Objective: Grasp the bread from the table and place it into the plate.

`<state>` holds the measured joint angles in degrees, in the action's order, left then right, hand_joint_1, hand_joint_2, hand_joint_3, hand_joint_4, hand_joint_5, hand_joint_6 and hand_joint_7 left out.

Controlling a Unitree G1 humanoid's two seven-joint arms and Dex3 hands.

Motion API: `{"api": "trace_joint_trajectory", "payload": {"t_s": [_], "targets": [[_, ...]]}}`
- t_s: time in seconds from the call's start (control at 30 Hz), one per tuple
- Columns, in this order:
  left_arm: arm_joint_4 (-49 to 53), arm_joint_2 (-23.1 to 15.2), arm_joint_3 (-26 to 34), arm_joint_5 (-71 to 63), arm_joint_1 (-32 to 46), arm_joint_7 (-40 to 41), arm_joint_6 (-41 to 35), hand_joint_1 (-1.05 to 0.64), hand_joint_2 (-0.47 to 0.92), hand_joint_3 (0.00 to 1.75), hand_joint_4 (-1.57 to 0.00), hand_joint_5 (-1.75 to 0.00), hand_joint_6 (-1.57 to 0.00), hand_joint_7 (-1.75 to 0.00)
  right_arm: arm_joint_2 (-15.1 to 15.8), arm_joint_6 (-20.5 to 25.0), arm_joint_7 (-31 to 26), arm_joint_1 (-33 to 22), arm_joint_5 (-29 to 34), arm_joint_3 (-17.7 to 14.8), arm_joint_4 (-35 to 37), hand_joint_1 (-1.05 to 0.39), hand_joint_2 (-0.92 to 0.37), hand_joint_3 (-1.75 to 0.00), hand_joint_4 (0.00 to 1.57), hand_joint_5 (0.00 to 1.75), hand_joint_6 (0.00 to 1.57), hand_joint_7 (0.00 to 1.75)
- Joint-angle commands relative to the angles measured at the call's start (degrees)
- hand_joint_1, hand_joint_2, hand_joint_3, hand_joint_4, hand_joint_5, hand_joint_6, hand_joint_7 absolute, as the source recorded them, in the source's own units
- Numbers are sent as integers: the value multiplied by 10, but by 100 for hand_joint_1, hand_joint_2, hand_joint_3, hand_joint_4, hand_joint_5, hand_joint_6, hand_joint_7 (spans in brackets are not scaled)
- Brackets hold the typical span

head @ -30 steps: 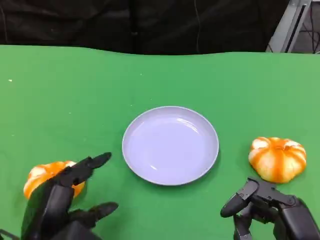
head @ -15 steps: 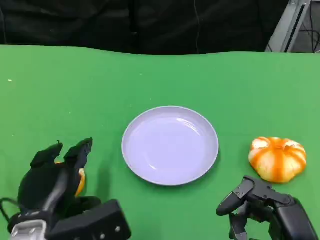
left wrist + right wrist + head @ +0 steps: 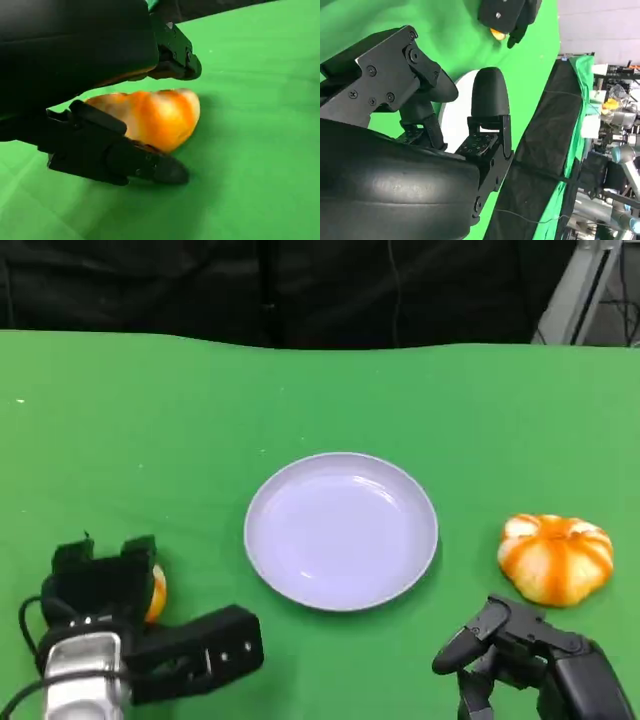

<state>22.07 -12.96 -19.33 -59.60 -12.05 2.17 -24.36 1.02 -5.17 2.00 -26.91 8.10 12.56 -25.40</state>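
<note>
Left hand (image 3: 105, 585) sits over the orange-and-white bread roll (image 3: 155, 594) at the near-left of the green table (image 3: 330, 390), its fingers (image 3: 115, 155) spread open on either side of it: the wrist view shows black fingers under and above the roll (image 3: 155, 117), still open, so I judge it not yet grasped, and the roll is not yet lifted off the cloth. To do this step well, the fingers should close evenly on both flanks before any lift, then rise straight up so the soft roll does not squirt out, and only then travel right toward the lavender plate (image 3: 395, 585) at the table's middle. The roll's long axis seems to run roughly across the fingers, its rounded end poking out past the fingertips; how it lies otherwise is hidden. Right hand (image 3: 530, 660) rests near-right, fingers loosely apart and holding nothing, just below a second striped roll (image 3: 555, 557).
</note>
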Motion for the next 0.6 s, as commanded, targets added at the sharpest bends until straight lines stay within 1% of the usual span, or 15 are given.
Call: {"api": "trace_joint_trajectory", "payload": {"t_s": [0.03, 0.13, 0.17, 0.2, 0.23, 0.27, 0.3, 0.33, 0.37, 0.4, 0.43, 0.47, 0.5, 0.6], "targets": [[62, -17, -9, 34, -5, -3, -1, -54, 92, 4, -25, -32, -39, -6, 4, 1, -3, -3, 1, -1, -6, 4, -48, -121, 70, 167, 71, 135], [72, -22, -14, 50, -9, 0, 2, -53, 92, 5, -32, -34, -43, -7, 4, 2, -3, -3, 2, 0, -7, 4, -47, -122, 70, 167, 71, 135], [63, -25, 5, 83, 4, 27, 44, -53, 92, 5, -32, -34, -44, -6, 4, -1, -2, -3, 1, -1, -5, 4, -47, -122, 70, 167, 71, 135], [57, -27, 19, 109, 14, 48, 76, -43, 92, 7, -64, -115, -81, -30, 4, -3, -2, -3, -1, -2, -4, 4, -47, -123, 70, 166, 71, 135], [54, -29, 28, 128, 21, 64, 100, -39, 92, 7, -74, -144, -94, -38, 4, -4, -2, -3, -1, -3, -4, 4, -47, -123, 69, 166, 71, 135], [45, -31, 36, 144, 30, 88, 129, -37, 92, 7, -79, -159, -101, -42, 4, -4, -2, -3, -2, -3, -3, 4, -47, -123, 69, 166, 71, 135], [33, -31, 43, 159, 40, 117, 162, -33, 90, 21, -84, -167, -90, -93, 4, -4, -2, -3, -2, -3, -3, 4, -48, -123, 70, 166, 71, 135], [25, -31, 48, 172, 48, 141, 190, -28, 80, 52, -88, -171, -79, -141, 4, -3, -2, -3, -1, -3, -3, 4, -48, -123, 70, 166, 71, 135], [19, -32, 52, 183, 57, 175, 233, -26, 74, 68, -90, -173, -74, -157, 4, 1, -2, -3, 0, -3, -5, 4, -48, -123, 70, 166, 71, 135], [18, -34, 53, 190, 61, 198, 261, -25, 65, 87, -90, -174, -71, -168, 4, 3, -2, -3, 2, -2, -7, 4, -48, -123, 70, 166, 72, 135], [20, -36, 53, 194, 63, 211, 279, -25, 61, 94, -91, -174, -70, -171, 4, 5, -2, -3, 2, -2, -8, 4, -48, -123, 70, 166, 72, 135], [16, -39, 54, 199, 68, 228, 308, -25, 59, 97, -91, -174, -69, -173, 4, 5, -3, -3, 2, -2, -7, 4, -48, -124, 70, 166, 72, 135], [15, -41, 54, 203, 71, 237, 327, -26, 57, 101, -89, -175, -67, -169, 3, 5, -3, -3, 1, -2, -7, 4, -47, -124, 70, 166, 72, 135], [7, -41, 58, 205, 78, 272, 373, -27, 55, 103, -87, -175, -67, -167, 3, -2, -4, -2, 1, -2, -3, 3, -47, -123, 70, 166, 72, 135]]}}
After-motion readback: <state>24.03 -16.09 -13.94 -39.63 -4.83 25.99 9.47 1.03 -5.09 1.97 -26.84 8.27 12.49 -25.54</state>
